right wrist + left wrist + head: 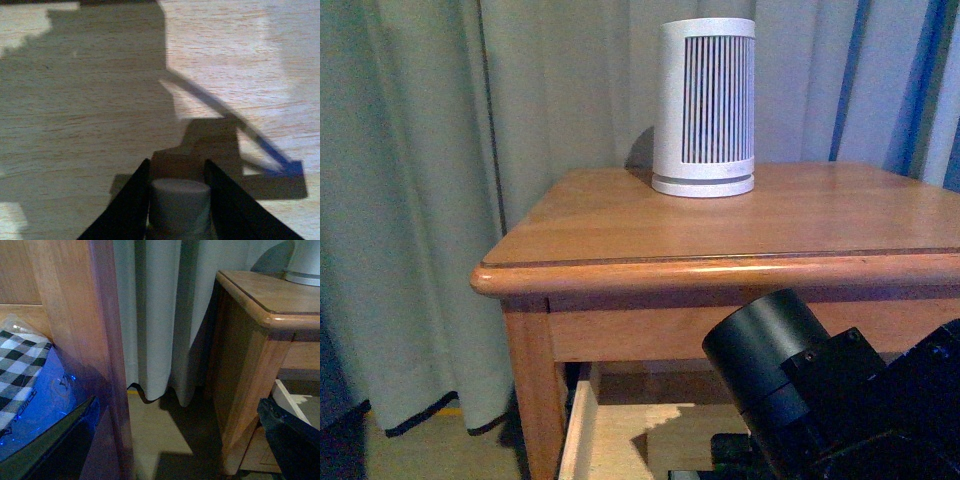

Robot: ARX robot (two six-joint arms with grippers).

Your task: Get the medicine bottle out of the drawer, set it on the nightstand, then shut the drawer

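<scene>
My right gripper (176,172) is shut on the medicine bottle (179,204), a small white cylinder whose cap shows between the two black fingers, over the pale wood floor of the drawer (90,100). In the front view the drawer (582,420) stands pulled out under the nightstand (720,270), and the right arm (820,390) reaches down into it; the bottle is hidden there. My left gripper (185,440) is open and empty, off to the left of the nightstand (260,315), well above the floor.
A tall white ribbed device (706,105) stands at the back of the nightstand top. Grey curtains (420,150) hang behind and to the left. In the left wrist view a wooden post (85,340) and a checked cloth (20,360) are close by.
</scene>
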